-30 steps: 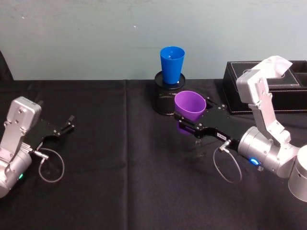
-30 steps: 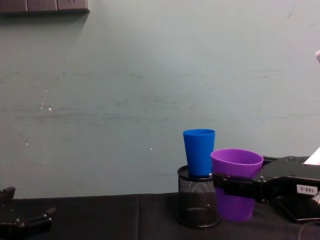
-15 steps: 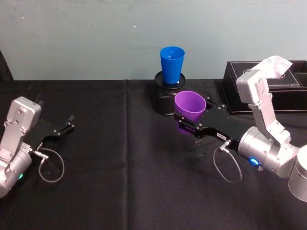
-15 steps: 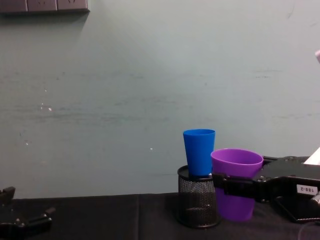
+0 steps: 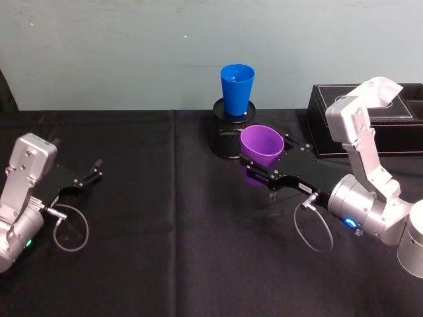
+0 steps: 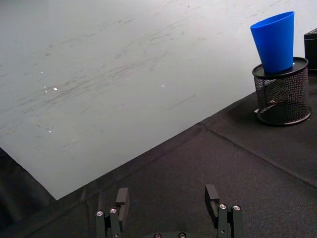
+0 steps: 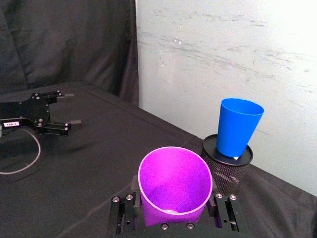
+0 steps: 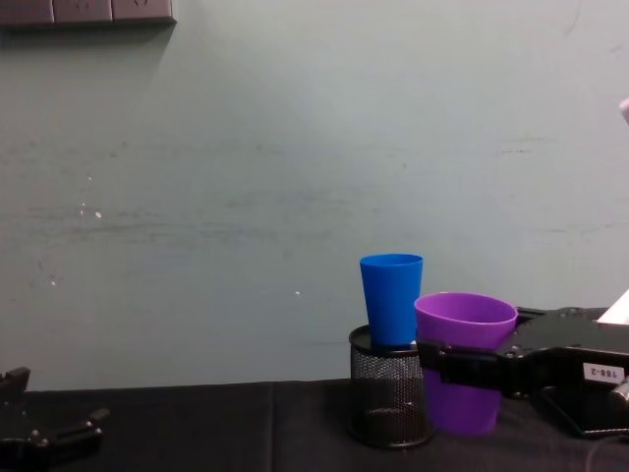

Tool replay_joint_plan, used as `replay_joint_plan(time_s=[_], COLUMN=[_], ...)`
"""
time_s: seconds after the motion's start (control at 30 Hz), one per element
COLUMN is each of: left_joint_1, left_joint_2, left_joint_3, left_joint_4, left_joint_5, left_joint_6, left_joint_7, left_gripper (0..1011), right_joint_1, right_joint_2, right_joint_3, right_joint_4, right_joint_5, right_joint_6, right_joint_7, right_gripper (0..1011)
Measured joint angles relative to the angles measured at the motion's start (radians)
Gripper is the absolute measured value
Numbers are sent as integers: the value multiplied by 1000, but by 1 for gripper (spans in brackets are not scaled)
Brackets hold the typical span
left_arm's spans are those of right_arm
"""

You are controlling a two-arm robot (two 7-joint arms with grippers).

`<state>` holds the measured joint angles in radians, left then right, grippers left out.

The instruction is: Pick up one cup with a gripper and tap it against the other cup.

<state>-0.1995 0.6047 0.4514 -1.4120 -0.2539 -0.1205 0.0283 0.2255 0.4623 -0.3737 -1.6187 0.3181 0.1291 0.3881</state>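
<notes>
Head view: pinching purple cup in right hand, near blue cup on mesh holder; left hand spread, idle above worktop. Right wrist view: not yet touching. Chest view: mid-carry; next, nudging gently across to tap.

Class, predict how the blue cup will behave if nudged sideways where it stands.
Probably light: the blue cup looks empty plastic. Likely wobbly: it stands tall above the mesh holder, narrow base resting on top. Its smooth wall may slip against the purple cup in the right gripper.
</notes>
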Motion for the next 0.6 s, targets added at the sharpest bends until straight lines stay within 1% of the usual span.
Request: replay_joint_plan(time_s=[0.6], left_joint_1=[0], left_joint_2=[0], left_joint_3=[0], left_joint_4=[0], left_joint_5=[0], left_joint_6=[0], left_joint_7=[0], left_gripper=[1000], right_joint_1=[0], right_joint_2=[0], right_joint_3=[0], right_joint_4=[0], right_joint_5=[0], right_joint_6=[0], right_joint_7=[0], right_gripper=[736])
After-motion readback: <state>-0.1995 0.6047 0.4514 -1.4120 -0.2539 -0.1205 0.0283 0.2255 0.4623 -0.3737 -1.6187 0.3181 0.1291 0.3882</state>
